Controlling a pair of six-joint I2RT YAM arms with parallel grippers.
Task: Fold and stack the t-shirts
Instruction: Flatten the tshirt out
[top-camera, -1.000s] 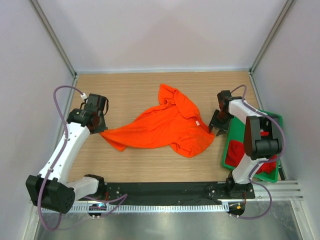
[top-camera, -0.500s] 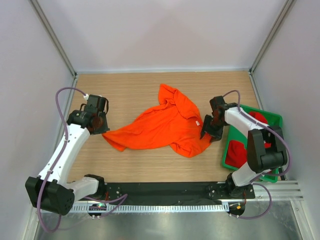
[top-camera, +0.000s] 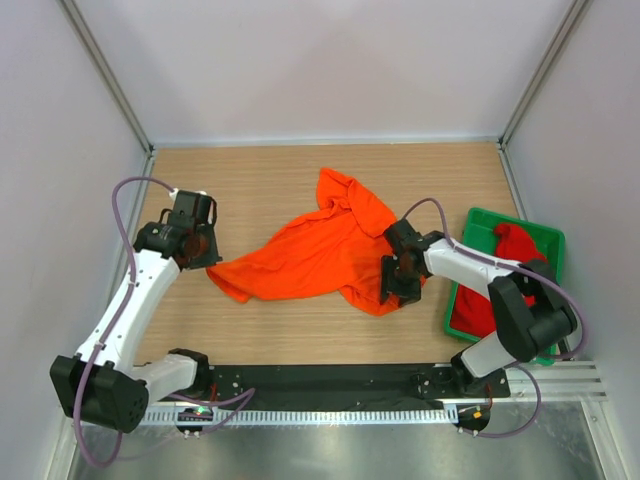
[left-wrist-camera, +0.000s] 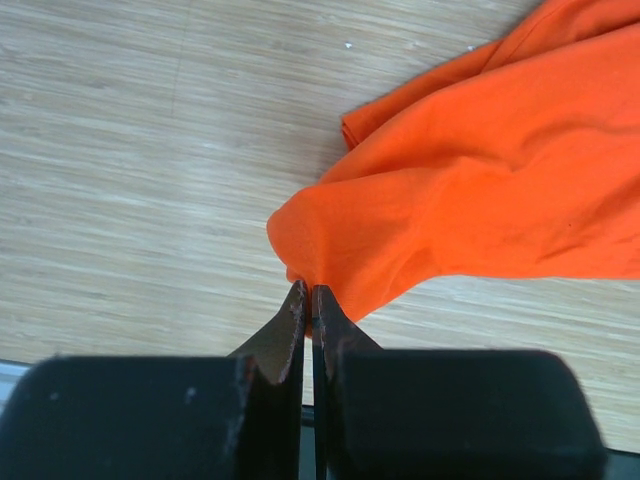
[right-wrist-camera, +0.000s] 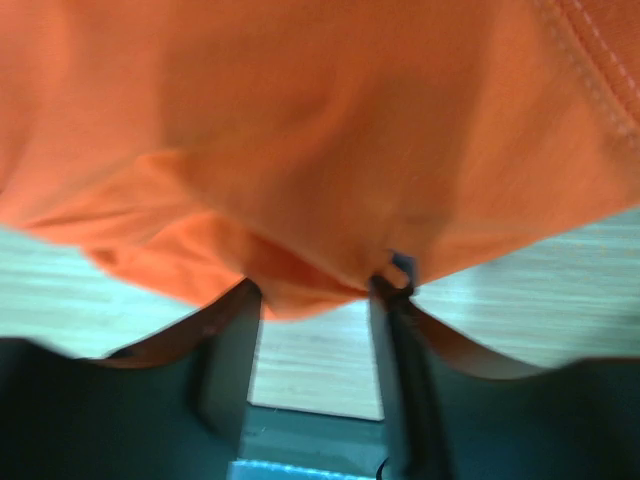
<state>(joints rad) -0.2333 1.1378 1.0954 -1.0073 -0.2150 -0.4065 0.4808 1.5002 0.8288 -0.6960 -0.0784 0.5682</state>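
Where t-shirt (right-wrist-camera: 300, 150) drapes, right hand (right-wrist-camera: 315, 288) tips hidden

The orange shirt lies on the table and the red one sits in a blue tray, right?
Not quite: the tray is green, not blue, as the top view shows. The orange shirt does lie on the table, and the red shirt sits in that tray.

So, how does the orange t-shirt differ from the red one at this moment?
The orange t-shirt lies spread and crumpled on the table; the red t-shirt is bunched inside the green tray. The left gripper pinches the orange t-shirt's edge and the right gripper stands with open jaws at its opposite edge; neither gripper touches the red t-shirt. Both are plain and not yet folded.
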